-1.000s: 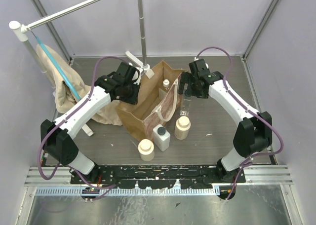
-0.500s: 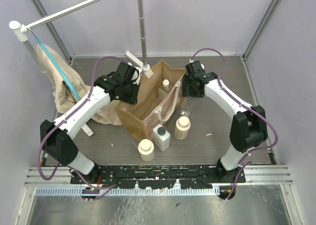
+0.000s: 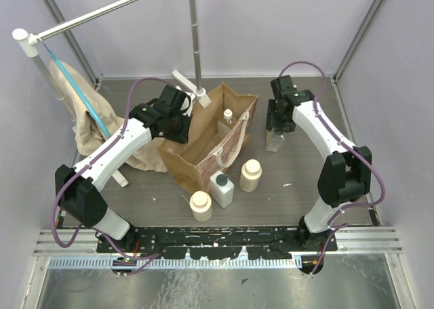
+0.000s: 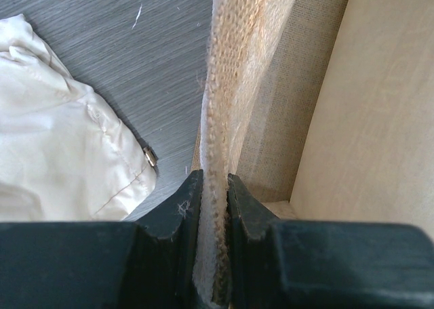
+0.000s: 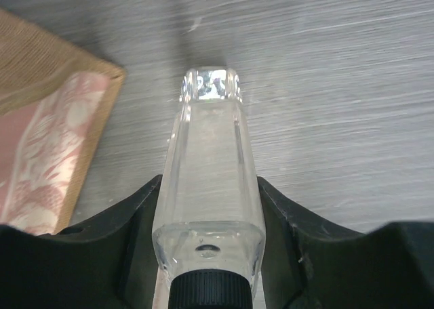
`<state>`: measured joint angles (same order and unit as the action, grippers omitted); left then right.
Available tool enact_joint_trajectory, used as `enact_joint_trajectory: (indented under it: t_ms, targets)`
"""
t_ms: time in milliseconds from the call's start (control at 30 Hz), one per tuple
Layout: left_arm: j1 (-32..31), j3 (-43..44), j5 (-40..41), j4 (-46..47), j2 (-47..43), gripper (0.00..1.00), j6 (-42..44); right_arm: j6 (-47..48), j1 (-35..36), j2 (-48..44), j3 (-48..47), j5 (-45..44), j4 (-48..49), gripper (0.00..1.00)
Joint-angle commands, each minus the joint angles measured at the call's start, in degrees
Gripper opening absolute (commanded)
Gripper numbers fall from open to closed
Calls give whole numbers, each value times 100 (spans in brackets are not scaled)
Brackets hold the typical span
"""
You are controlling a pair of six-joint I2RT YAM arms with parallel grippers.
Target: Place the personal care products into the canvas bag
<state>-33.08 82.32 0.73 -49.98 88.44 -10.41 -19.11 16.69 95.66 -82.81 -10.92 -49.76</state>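
Gripping of the slim clear bottle is shown in the right wrist view: the right gripper is closed to a middling width, and its fingers are pressed against the bottle's two flat flanks just below the dark screw cap. The bottle is held just to the right of the canvas bag, off the printed side, with its base toward the table. Whether the base is lifted off the surface cannot be told.

The bottle is judged to be light, rigid and slick-walled, so slipping is more likely than crushing. Being tall and narrow, it would topple easily if set down. The flat faces near the shoulder are the best place to be held, and the base can then be lowered first through the bag's mouth.

The bag itself is soft woven cloth and would be expected to sag. Its left rim is pinched by the left gripper, which is closed almost fully on the fabric edge. A beige white-capped bottle is already seen inside the bag. Just in front of the bag, a cream round bottle, a white square bottle and a second cream round bottle are left standing. A beige cloth is heaped to the bag's left.
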Motion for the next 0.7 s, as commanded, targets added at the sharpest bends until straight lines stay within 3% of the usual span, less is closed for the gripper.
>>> enact_joint_trajectory:
  t_ms: [0,267,467,667]
  targets:
    - [38,-56,-102,-121,-29,4,101,484,-586,-581,-1084,-421,-270,1]
    - [56,-55,-83,-66,6,4,63,1155,-650,-544,-3075,276,-113,1]
    - [55,-65,-94,-41,15,4,21,1370,-649,-562,-3774,828,597,1]
    - [57,-89,-48,-14,-2,4,-40,1034,-647,-663,-4121,2168,1280,0]
